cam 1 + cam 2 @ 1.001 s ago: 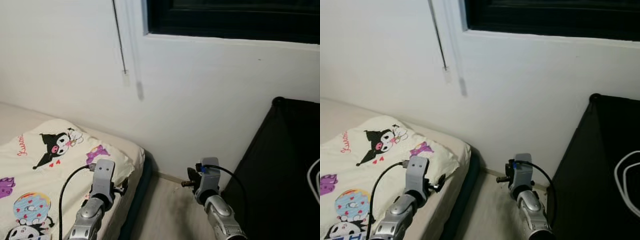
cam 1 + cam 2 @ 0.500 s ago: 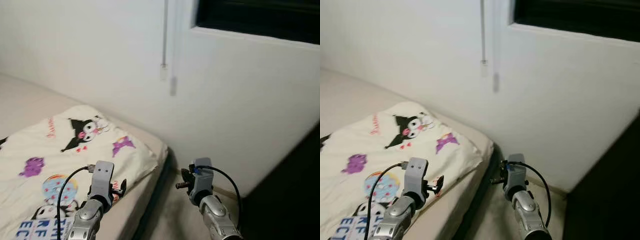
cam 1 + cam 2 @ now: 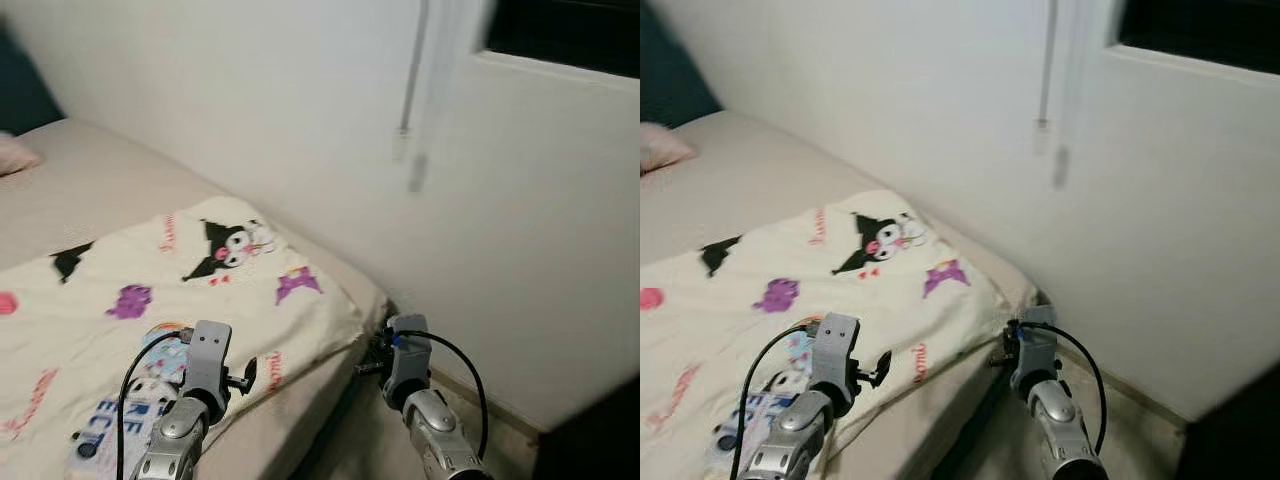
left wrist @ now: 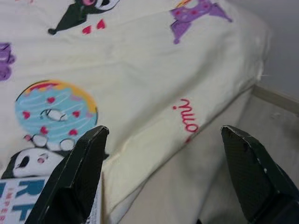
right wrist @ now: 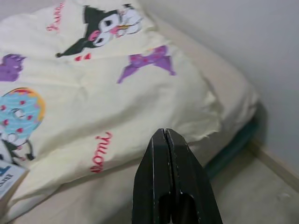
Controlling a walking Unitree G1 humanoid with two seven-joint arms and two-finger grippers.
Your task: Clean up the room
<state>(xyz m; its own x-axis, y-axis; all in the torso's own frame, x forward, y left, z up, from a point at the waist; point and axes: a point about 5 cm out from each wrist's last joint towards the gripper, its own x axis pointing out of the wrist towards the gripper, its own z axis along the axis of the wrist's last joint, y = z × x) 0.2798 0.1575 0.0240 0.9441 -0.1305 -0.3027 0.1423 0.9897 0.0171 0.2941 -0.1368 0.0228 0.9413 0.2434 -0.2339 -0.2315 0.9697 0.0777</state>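
Head stereo pair looks forward and down from above both arms, toward a bed corner against a white wall (image 3: pixel 300 120). Left wrist camera sights along its parted fingers (image 4: pixel 74 182), close over the cartoon-print blanket (image 4: pixel 140 84). Right wrist camera sights along its closed fingers (image 5: pixel 170 186), slightly farther back. All views share the blanket's corner and the floor strip (image 5: pixel 252 186) beside it.

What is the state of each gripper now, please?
Left gripper: open, holding nothing, above the blanket.
Right gripper: shut, holding nothing.
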